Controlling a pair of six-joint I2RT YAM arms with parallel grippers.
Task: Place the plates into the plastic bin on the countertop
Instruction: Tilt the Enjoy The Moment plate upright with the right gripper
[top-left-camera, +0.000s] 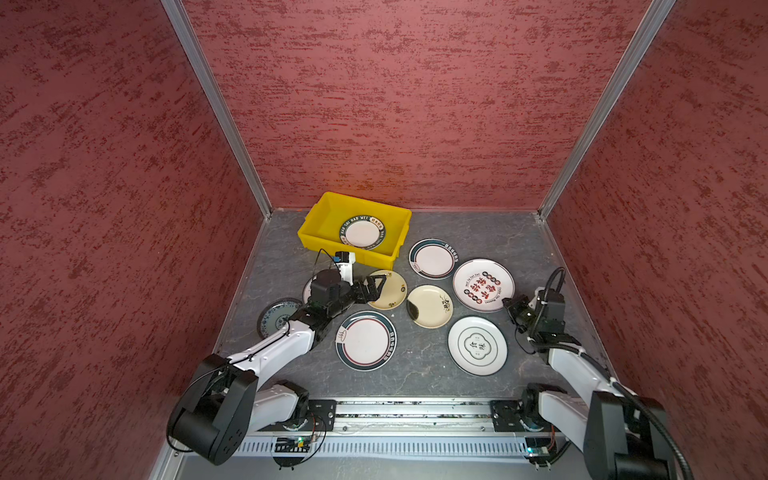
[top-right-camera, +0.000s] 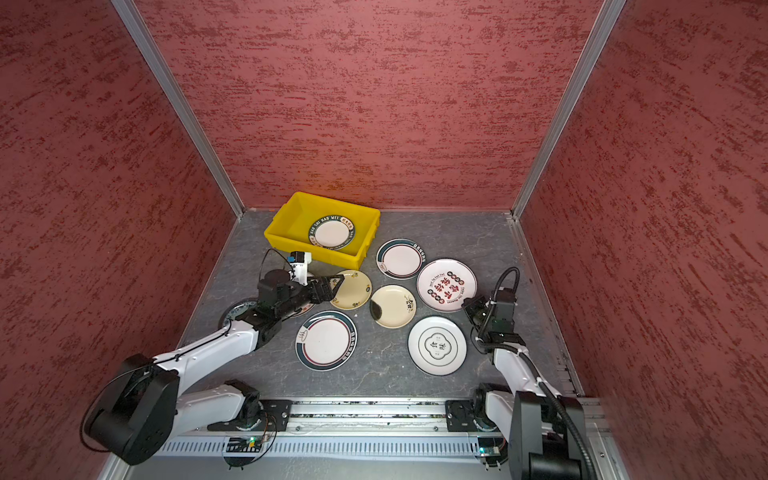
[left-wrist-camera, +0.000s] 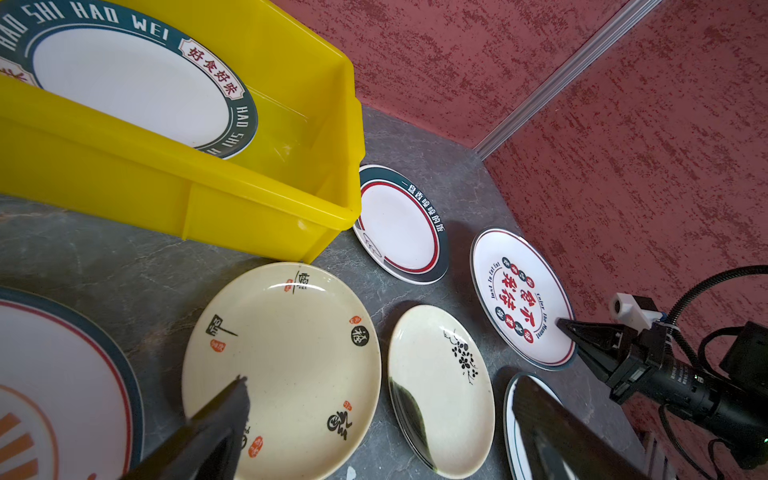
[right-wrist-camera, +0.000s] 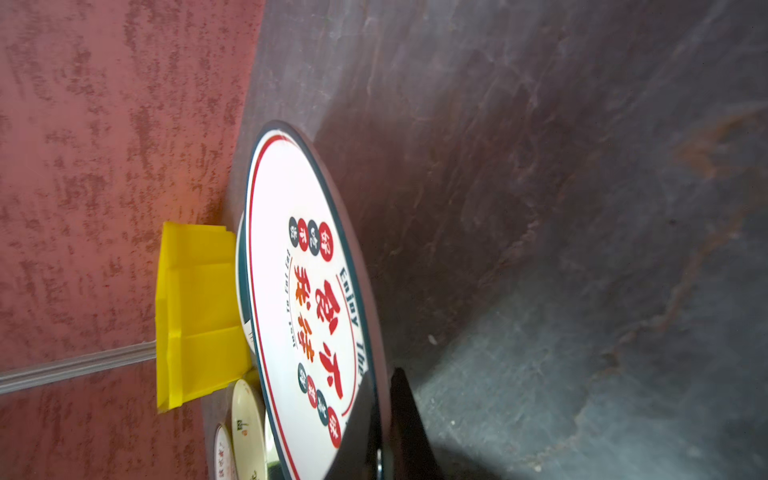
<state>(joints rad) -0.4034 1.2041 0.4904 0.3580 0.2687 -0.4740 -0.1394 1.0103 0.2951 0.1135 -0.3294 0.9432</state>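
Observation:
My right gripper (top-left-camera: 509, 305) (right-wrist-camera: 380, 386) is shut on the rim of a white plate with red characters (top-left-camera: 483, 285) (right-wrist-camera: 299, 299), at its edge nearest the right wall. My left gripper (top-left-camera: 376, 286) (left-wrist-camera: 380, 382) hangs open over a cream plate (top-left-camera: 388, 289) (left-wrist-camera: 282, 353), holding nothing. The yellow plastic bin (top-left-camera: 316, 232) (left-wrist-camera: 124, 174) stands at the back of the countertop (top-left-camera: 415, 382) and holds one plate with a dark green lettered rim (top-left-camera: 362, 233). Several more plates lie flat on the countertop in both top views.
Loose plates: a green-and-red-rimmed one (top-left-camera: 432, 258) beside the bin, a cream one with a dark smear (top-left-camera: 430, 306), a white one with green lines (top-left-camera: 477, 345), a large green-rimmed one (top-left-camera: 365, 340), a blue-patterned one (top-left-camera: 276, 318) by the left wall. Red walls enclose three sides.

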